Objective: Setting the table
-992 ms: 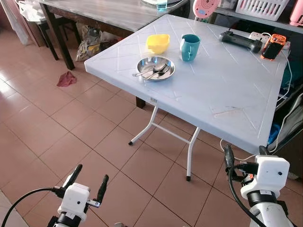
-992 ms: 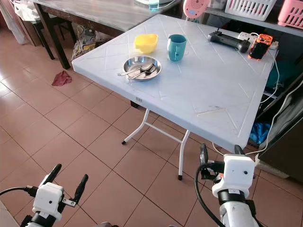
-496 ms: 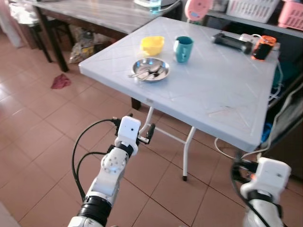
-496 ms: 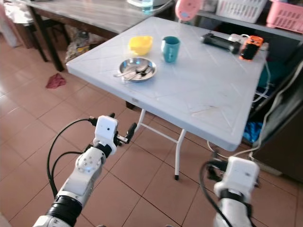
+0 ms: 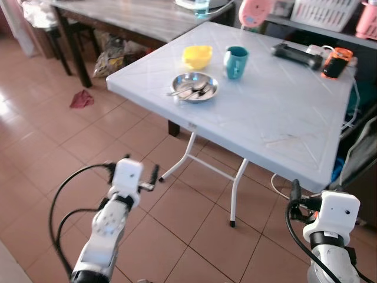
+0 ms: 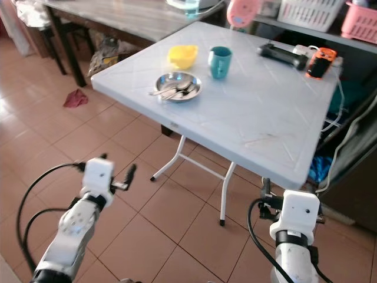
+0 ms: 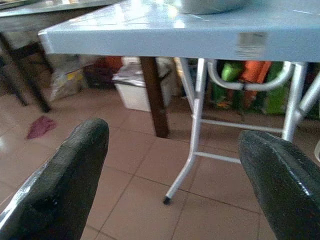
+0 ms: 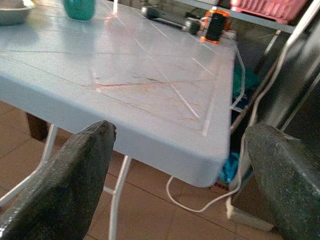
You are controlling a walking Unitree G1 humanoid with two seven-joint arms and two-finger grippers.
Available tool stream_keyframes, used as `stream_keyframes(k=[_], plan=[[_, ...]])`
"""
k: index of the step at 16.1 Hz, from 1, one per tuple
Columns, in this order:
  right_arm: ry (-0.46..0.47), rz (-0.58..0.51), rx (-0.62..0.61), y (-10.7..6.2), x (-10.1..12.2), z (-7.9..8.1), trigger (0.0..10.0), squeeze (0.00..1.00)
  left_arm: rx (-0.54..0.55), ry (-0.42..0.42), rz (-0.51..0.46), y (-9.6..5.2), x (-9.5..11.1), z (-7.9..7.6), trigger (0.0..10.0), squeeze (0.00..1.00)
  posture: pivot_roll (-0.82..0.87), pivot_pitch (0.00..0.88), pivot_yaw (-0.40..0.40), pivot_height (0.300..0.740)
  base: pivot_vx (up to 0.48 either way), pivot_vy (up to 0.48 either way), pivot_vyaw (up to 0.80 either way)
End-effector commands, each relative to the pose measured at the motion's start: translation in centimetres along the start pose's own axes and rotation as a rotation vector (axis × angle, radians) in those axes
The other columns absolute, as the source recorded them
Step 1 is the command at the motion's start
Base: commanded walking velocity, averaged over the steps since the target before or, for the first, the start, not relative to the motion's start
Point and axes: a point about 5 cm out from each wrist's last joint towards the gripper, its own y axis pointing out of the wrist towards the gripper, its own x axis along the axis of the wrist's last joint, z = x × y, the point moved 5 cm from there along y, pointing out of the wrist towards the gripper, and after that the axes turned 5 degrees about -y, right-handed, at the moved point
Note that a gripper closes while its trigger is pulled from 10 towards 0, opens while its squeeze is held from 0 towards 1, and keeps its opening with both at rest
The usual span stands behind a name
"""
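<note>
A steel plate (image 5: 194, 87) holding spoons sits near the left edge of the pale blue folding table (image 5: 277, 118). Behind it stand a yellow bowl (image 5: 197, 55) and a teal mug (image 5: 235, 62). My left gripper (image 5: 132, 169) hovers over the floor tiles, below and short of the table's near-left edge, open and empty; in the left wrist view its gripper (image 7: 172, 131) faces the table's edge and legs. My right gripper (image 5: 310, 192) is low by the table's near-right corner, open and empty, and looks across the tabletop (image 8: 150, 65) in the right wrist view.
A black controller (image 5: 297, 53) and an orange device (image 5: 337, 61) lie at the table's far right, with cables hanging off that side. A dark wooden table (image 5: 118, 15) stands at the back left. A red cloth (image 5: 82, 98) lies on the tiled floor.
My left arm, raised close to the table edge half a second ago, has dropped back down and to the left. The right gripper has stayed about where it was. The camera has shifted slightly.
</note>
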Motion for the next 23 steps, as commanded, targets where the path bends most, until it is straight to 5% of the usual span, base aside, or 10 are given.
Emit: stream_keyframes(k=[1, 3, 5, 7, 12, 13, 19, 23], plan=[[0.035, 0.003, 0.001, 0.0, -0.1, -0.2, 10.0, 0.0, -0.008, 0.015, -0.074, 0.2, 1.8, -0.6, 10.0, 0.0, 0.08, 0.114, -0.061, 0.714, 0.0, 0.0, 0.0], [0.05, 0.018, 0.0, 0.0, -0.4, -0.2, 10.0, 0.0, -0.007, 0.029, -0.063, 0.1, 2.0, -0.9, 10.0, 0.0, 0.1, 0.115, -0.069, 0.714, 0.0, 0.0, 0.0], [0.048, 0.053, 0.028, -0.5, -1.4, -0.1, 10.0, 0.0, -0.007, 0.03, 0.048, -1.4, -0.7, 0.3, 10.0, 0.0, 0.1, 0.123, -0.077, 0.714, 0.0, 0.0, 0.0], [0.037, 0.057, 0.042, -0.6, -1.7, -0.1, 10.0, 0.0, -0.024, 0.067, 0.056, -2.0, -1.2, 0.3, 10.0, 0.0, 0.11, 0.131, -0.076, 0.714, 0.0, 0.0, 0.0], [0.03, 0.015, 0.128, 0.8, -1.0, 1.8, 10.0, 0.0, -0.041, 0.149, 0.03, -2.5, 0.0, 2.5, 10.0, 0.0, 0.23, 0.121, -0.142, 0.714, 0.0, 0.0, 0.0], [0.047, 0.033, 0.128, 1.3, -1.4, 2.2, 10.0, 0.0, 0.019, 0.112, 0.023, -2.7, 0.8, 3.3, 10.0, 0.0, 0.27, 0.124, -0.155, 0.714, 0.0, 0.0, 0.0], [0.018, 0.01, 0.132, 3.0, -1.3, 2.0, 10.0, 0.0, 0.067, 0.088, 0.01, -3.1, 0.4, 2.0, 10.0, 0.0, 0.26, 0.121, -0.157, 0.714, 0.0, 0.0, 0.0], [0.009, 0.0, 0.076, 1.9, -1.1, 0.7, 10.0, 0.0, 0.042, 0.052, -0.083, -0.4, 3.6, 0.1, 10.0, 0.0, 0.21, 0.127, -0.139, 0.714, 0.0, 0.0, 0.0]])
